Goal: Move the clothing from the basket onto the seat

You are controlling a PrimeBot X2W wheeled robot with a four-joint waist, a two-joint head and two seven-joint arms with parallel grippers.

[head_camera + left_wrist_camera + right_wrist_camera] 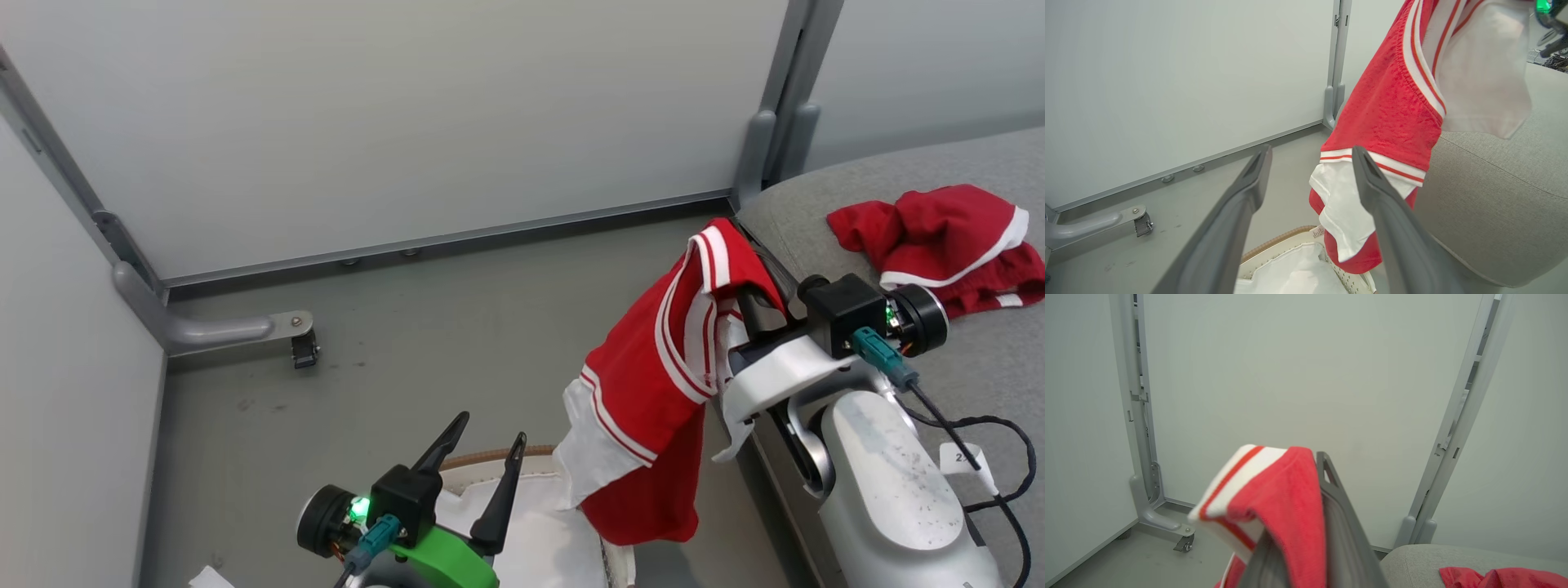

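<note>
Holds left gripper [491, 429] spread, empty, above the basket [490, 454]. Pinches the jersey [645, 367] by one edge in the right gripper [1319, 465], dangling beside the seat [898, 180] corner; risks dragging it there and losing the thin grip. Has red garment [939, 237] already on seat.

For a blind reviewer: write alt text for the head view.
The right pincer holds a red striped jersey, hanging beside the grey seat where another red garment lies. The open left pincer hovers above the basket.
</note>
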